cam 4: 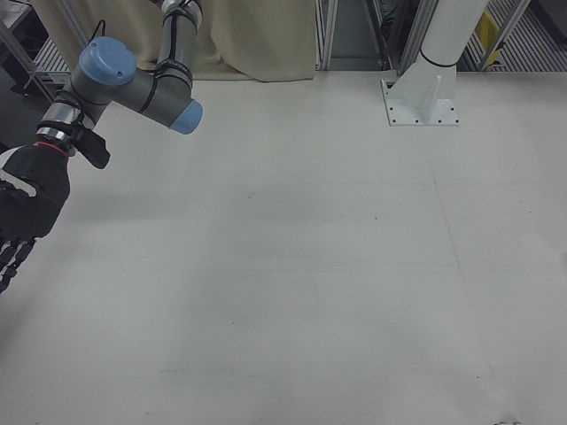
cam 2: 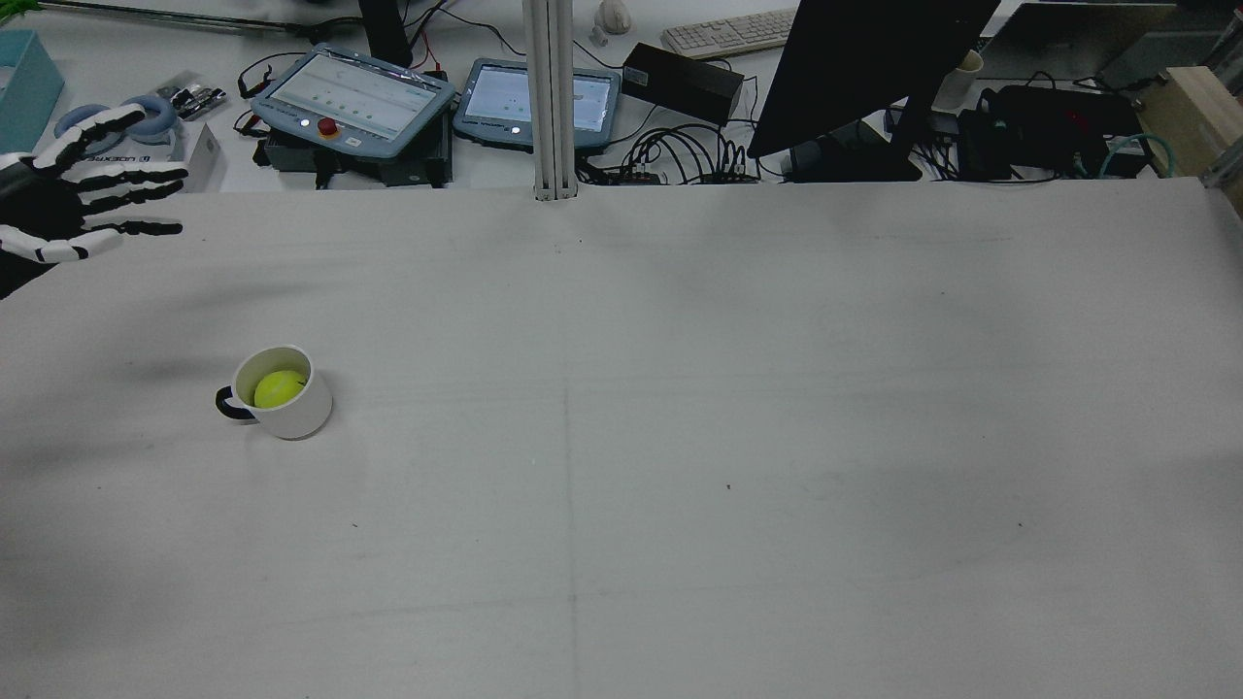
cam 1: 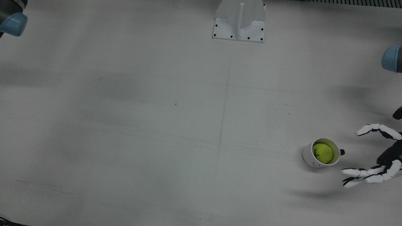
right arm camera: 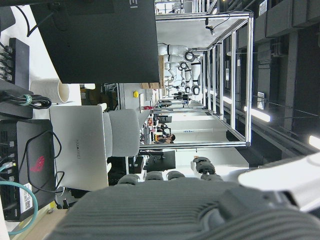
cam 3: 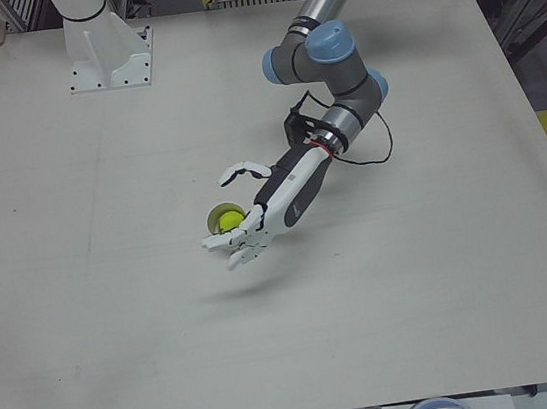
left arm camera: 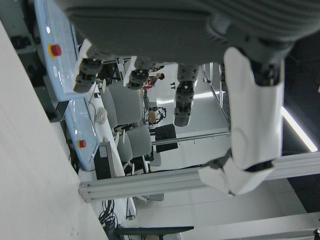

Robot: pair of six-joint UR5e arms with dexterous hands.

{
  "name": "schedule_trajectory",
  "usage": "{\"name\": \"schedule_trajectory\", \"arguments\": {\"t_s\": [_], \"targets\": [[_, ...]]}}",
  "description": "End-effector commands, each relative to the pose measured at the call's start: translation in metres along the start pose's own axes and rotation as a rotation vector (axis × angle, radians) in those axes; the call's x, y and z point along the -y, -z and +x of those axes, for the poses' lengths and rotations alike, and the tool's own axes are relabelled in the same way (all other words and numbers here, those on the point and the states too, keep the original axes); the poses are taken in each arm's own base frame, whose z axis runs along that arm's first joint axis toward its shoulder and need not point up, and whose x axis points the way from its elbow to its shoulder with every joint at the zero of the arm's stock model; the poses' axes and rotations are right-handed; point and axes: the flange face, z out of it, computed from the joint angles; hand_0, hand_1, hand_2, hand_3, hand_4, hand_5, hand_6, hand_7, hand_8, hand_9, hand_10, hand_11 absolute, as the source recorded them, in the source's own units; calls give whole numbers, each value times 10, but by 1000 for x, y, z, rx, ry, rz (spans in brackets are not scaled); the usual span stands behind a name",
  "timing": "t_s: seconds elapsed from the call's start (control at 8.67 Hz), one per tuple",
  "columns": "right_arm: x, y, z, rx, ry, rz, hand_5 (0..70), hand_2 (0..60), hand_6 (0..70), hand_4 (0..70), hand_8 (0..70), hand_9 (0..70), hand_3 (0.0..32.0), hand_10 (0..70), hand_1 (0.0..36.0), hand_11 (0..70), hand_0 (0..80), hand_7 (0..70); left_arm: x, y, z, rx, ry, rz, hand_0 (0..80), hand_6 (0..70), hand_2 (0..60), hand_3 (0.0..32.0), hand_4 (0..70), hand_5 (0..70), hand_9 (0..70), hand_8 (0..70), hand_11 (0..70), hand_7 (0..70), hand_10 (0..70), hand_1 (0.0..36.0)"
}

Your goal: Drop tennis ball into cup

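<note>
A white cup (cam 1: 311, 158) with a black handle stands upright on the table, near the robot's left side. A yellow-green tennis ball (cam 1: 322, 153) lies inside it. Both also show in the rear view, cup (cam 2: 299, 416) and ball (cam 2: 279, 387), and in the left-front view, cup (cam 3: 215, 215) and ball (cam 3: 228, 219). My left hand (cam 1: 388, 157) is open and empty, fingers spread, raised above the table beside the cup and apart from it (cam 2: 53, 209) (cam 3: 266, 210). My right hand (cam 4: 27, 208) hangs open and empty at the far right side of the table.
A white pedestal (cam 1: 239, 23) is bolted at the table's back edge. Teach pendants (cam 2: 354, 102), a monitor (cam 2: 864, 68) and cables lie beyond the far edge in the rear view. The right arm's elbow (cam 4: 133, 84) hovers over its corner.
</note>
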Motion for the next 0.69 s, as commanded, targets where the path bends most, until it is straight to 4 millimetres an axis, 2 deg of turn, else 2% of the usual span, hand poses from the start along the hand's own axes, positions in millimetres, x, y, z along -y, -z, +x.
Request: {"name": "schedule_trajectory", "arguments": {"t_s": [0.0, 0.12, 0.23, 0.35, 0.46, 0.58], "targets": [[0, 0, 0, 1, 2, 0, 0, 0, 0, 0, 0, 0, 0, 0, 0, 0, 0, 0, 40, 66, 128, -194, -65, 140, 615, 374, 396, 320, 0, 190, 33, 165, 174, 123, 100, 328], [0, 0, 0, 1, 2, 0, 0, 0, 0, 0, 0, 0, 0, 0, 0, 0, 0, 0, 62, 90, 147, -231, -64, 199, 632, 378, 397, 320, 0, 193, 36, 163, 186, 131, 107, 340], [0, 0, 0, 1, 2, 0, 0, 0, 0, 0, 0, 0, 0, 0, 0, 0, 0, 0, 74, 97, 146, -232, -53, 224, 659, 341, 384, 318, 0, 190, 41, 160, 186, 139, 107, 349], [0, 0, 0, 1, 2, 0, 0, 0, 0, 0, 0, 0, 0, 0, 0, 0, 0, 0, 78, 100, 146, -234, -51, 234, 683, 341, 379, 316, 0, 193, 43, 162, 189, 138, 108, 353], [-1, 0, 0, 0, 1, -2, 0, 0, 0, 0, 0, 0, 0, 0, 0, 0, 0, 0, 78, 100, 146, -232, -51, 234, 688, 304, 366, 316, 0, 185, 44, 154, 190, 147, 109, 355], [-1, 0, -1, 1, 1, -2, 0, 0, 0, 0, 0, 0, 0, 0, 0, 0, 0, 0, 78, 100, 146, -235, -45, 232, 679, 186, 313, 320, 0, 160, 47, 129, 187, 168, 107, 353]]}}
